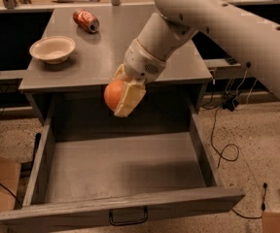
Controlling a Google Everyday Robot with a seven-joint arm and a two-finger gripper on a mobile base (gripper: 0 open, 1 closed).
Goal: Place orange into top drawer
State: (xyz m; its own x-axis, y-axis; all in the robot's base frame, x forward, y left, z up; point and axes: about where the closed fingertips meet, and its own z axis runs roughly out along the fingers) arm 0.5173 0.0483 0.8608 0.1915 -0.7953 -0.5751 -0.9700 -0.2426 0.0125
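Gripper [122,95] clamped on orange [113,95] | above open top drawer [120,210] | near cabinet's front edge

A: How many oranges?
B: One orange [111,93], clamped in the one pincer [117,101], which hangs over the open drawer just in front of the bench edge.
A: Drawers?
B: One drawer [130,206], with one handle [128,216] on its front.
A: And on the bench [115,52]?
B: Two things: one bowl [52,49] and one can [85,20]. One bench, too.
A: Arms?
B: One arm [213,18].
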